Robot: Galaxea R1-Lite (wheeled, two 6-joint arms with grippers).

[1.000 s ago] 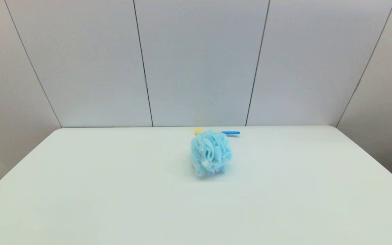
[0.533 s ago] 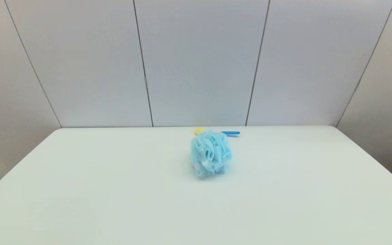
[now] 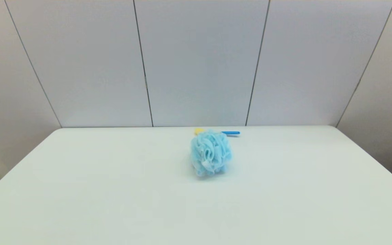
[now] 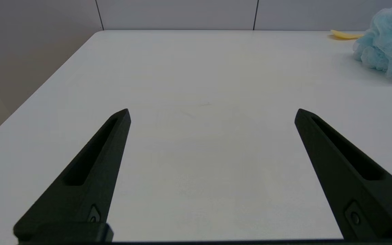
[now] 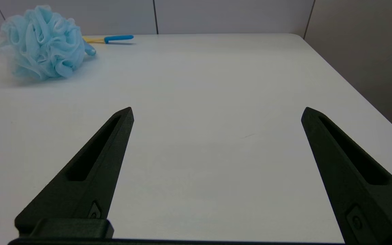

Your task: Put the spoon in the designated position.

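Note:
The spoon (image 3: 230,132) lies flat at the table's far edge, right behind the bath puff (image 3: 211,152); its yellow bowl (image 3: 199,130) peeks out left of the puff and its blue handle sticks out to the right. The left wrist view shows the bowl (image 4: 345,34) beside the puff (image 4: 385,47); the right wrist view shows the handle (image 5: 117,38) past the puff (image 5: 43,42). My left gripper (image 4: 212,114) and right gripper (image 5: 217,112) are both open, empty, low over the near table, far from the spoon. Neither arm shows in the head view.
The white table (image 3: 114,190) carries only the puff and spoon. Grey wall panels (image 3: 199,61) rise directly behind the far edge, close to the spoon. The table's right edge (image 5: 352,92) runs near my right gripper.

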